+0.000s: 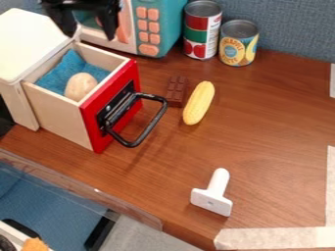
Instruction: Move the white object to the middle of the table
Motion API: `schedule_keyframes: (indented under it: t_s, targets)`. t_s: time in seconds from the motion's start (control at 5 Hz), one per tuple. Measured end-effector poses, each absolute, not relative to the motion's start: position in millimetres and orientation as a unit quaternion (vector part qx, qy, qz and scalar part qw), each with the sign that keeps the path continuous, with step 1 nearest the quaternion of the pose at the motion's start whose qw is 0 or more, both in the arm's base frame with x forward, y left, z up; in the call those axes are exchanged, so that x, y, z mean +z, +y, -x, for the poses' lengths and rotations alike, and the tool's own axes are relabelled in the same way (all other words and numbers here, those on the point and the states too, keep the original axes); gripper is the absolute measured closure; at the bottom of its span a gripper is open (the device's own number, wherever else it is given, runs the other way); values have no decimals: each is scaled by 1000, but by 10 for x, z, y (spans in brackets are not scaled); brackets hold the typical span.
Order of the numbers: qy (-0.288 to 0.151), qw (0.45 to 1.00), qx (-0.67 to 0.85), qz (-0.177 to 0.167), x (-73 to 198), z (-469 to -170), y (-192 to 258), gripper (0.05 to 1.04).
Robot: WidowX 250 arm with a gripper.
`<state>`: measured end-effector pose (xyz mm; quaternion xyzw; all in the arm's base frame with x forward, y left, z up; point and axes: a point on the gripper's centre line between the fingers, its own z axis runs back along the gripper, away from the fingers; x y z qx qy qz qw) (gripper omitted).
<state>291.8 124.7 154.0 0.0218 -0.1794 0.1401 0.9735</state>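
Note:
At the top left, the black gripper (89,32) hangs over the back of the wooden drawer box, in front of the toy microwave. Its two fingers are spread apart, and no object is held between them. The white object (212,197) lies near the table's front edge, well away from the gripper. It has a rounded handle pointing up and slightly right and a flat rectangular end towards the front. Brown wood-grain table (268,132) surrounds it.
An open red-fronted drawer (91,132) holds a blue cloth and a potato-like object (80,87). A chocolate bar (176,91) and corn (199,103) lie mid-table. Two cans (238,43) and a teal microwave (161,24) stand behind. Tape (275,238) marks the front right.

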Motion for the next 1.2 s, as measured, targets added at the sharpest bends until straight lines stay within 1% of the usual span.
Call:
schedule_keyframes:
  t_s: [0.2,0.4,0.6,0.8,1.0,1.2]
  targets:
    - [-174,970,160,-48,1452,-2856,1331,85]
    - [-174,966,184,-62,1415,-2806,1429,85]
    - [-174,961,203,-65,1406,-2790,1487,85]
    - [-161,959,218,-78,1260,-2860,1472,85]
    - [-161,954,238,-86,1197,-2890,1464,85]
    - [-153,945,276,-83,1125,-2887,1467,85]
